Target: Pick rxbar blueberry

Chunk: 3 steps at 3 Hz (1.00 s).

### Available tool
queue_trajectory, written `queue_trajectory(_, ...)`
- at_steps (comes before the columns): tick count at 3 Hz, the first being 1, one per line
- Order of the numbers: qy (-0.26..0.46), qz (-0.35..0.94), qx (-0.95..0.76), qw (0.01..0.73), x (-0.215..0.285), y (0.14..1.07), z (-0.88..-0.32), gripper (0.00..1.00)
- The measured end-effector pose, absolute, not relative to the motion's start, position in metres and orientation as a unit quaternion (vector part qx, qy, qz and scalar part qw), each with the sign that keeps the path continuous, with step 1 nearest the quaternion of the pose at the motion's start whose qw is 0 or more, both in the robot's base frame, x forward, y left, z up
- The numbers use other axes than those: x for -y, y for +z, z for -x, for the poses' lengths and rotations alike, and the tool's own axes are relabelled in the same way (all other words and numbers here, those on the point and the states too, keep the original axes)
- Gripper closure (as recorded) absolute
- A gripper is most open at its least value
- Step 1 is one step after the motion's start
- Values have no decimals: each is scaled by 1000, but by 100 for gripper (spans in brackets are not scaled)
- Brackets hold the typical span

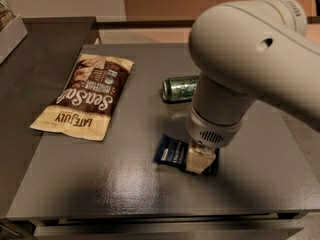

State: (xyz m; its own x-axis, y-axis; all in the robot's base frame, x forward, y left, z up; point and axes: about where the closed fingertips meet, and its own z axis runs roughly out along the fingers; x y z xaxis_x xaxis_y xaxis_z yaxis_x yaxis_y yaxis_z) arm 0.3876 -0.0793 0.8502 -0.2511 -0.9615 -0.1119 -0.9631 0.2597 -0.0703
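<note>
The rxbar blueberry (171,154) is a small flat dark navy wrapper with white text. It is held in my gripper just off the dark grey table (100,174), right of centre and near the front. My gripper (200,159) hangs from the big white arm and is closed on the bar's right half, covering it. A cream fingertip (197,160) rests on the wrapper. Only the bar's left end and a dark corner at the right show.
A green soda can (179,88) lies on its side just behind the bar, partly behind the arm. A large brown-and-cream chip bag (85,95) lies at the left. A second dark surface (30,64) adjoins at the left, with a box at its far corner.
</note>
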Motion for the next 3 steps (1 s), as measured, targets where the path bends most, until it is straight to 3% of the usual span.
queue_trajectory(3,-5,618,-779,108,78,926,-408,100)
